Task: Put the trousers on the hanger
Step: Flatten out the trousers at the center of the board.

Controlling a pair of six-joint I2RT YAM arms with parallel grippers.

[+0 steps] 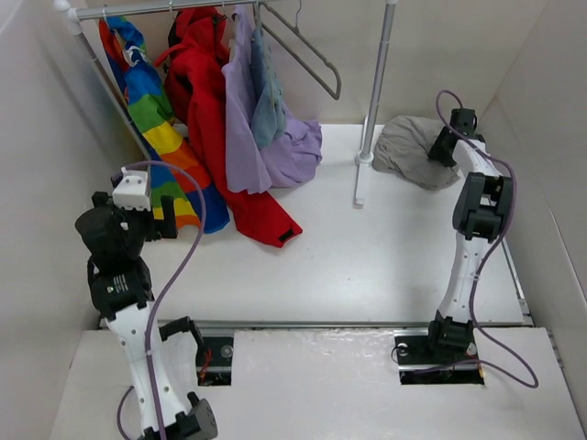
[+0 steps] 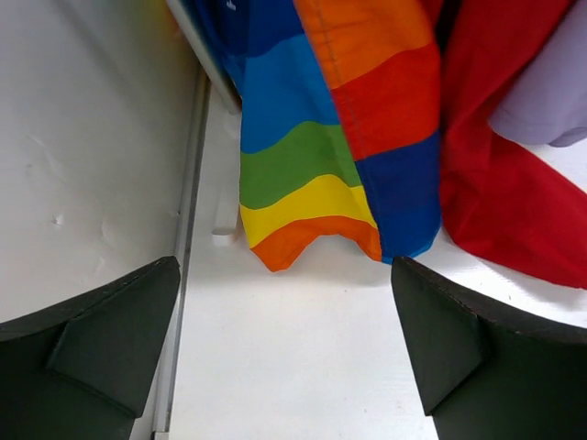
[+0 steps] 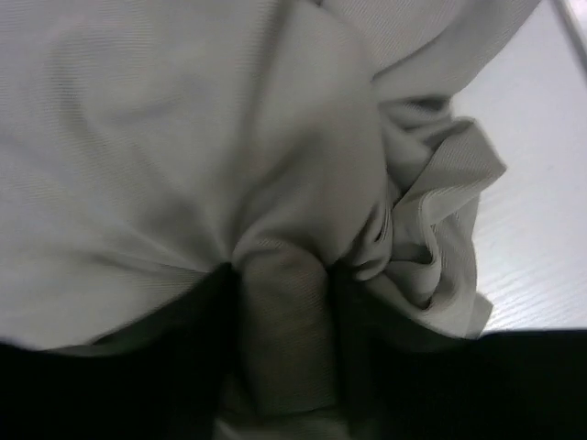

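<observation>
White table (image 1: 367, 257), far right: the trousers (image 1: 408, 151) lie crumpled beside the rack pole (image 1: 376, 92), a fold pinched in the right jaws; the left jaws gape empty. Take a deep bite of cloth before lifting towards the hanger (image 1: 312, 57).

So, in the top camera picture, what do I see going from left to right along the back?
Rainbow striped garment → red coat → lilac garment → hanger → pole → trousers.
</observation>
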